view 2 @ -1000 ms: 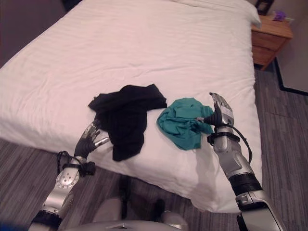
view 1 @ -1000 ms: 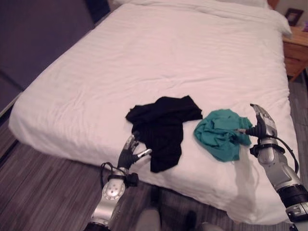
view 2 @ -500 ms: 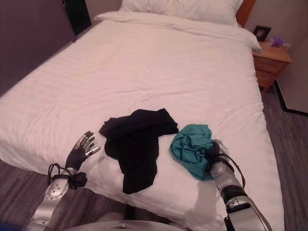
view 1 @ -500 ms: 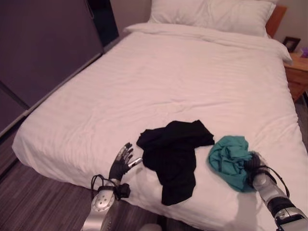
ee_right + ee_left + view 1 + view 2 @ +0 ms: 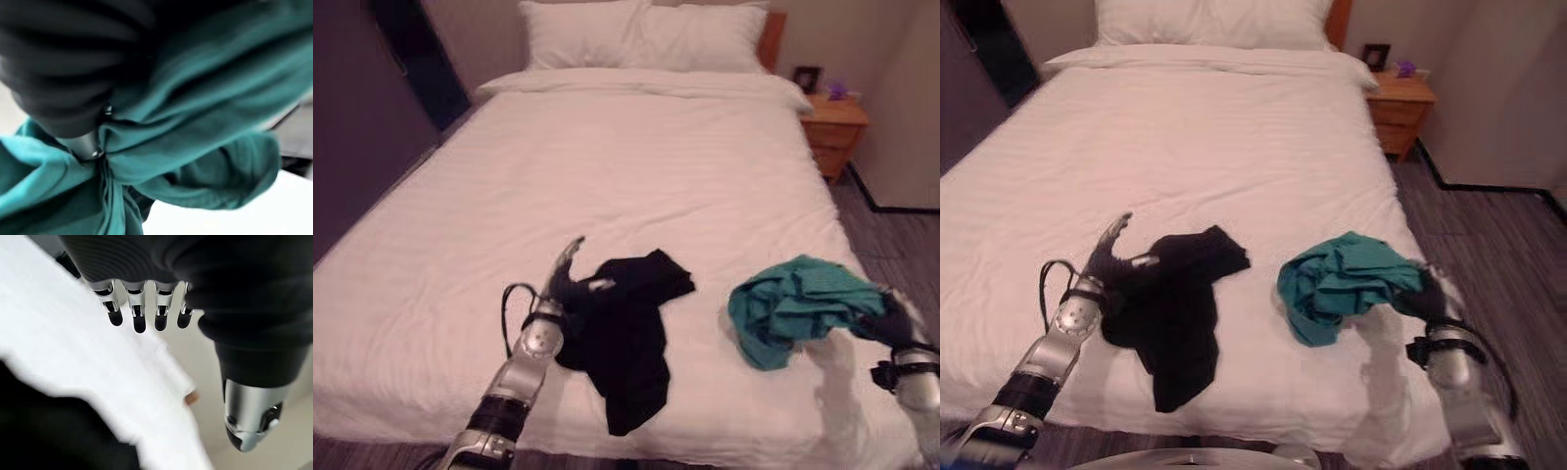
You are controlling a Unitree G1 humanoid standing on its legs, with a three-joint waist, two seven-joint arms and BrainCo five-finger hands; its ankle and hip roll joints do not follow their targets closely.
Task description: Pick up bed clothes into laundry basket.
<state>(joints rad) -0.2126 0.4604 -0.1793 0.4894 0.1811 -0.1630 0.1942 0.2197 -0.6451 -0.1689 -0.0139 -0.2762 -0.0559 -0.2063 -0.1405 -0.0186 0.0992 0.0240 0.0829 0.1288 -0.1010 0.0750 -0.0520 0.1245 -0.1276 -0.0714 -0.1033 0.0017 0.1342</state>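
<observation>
Starting at the near edge of the bed (image 5: 636, 166), we see our right hand (image 5: 893, 318) in the lower right of the frame, its fingers curled into the teal garment (image 5: 795, 305). The right wrist view shows folds of that teal cloth bunched tight around the thumb, so the hand is closed on it. The garment looks pulled toward the hand, with its far part lying on the white cover near the bed's right edge.

Left of centre in the lower half of the frame lies the black garment (image 5: 625, 338), spread loosely, one strip trailing toward the near edge. Our left hand (image 5: 570, 279) sits at the upper left corner of that black cloth, fingers straight and relaxed, the thumb apart from them; the left wrist view shows the fingertips (image 5: 139, 324) extended over the white sheet, with the dark cloth just beside. We cannot tell whether the hand touches the cloth.

Farther back, two white pillows (image 5: 641, 34) lie at the head of the bed, and a wooden nightstand (image 5: 834, 132) stands at the upper right.
</observation>
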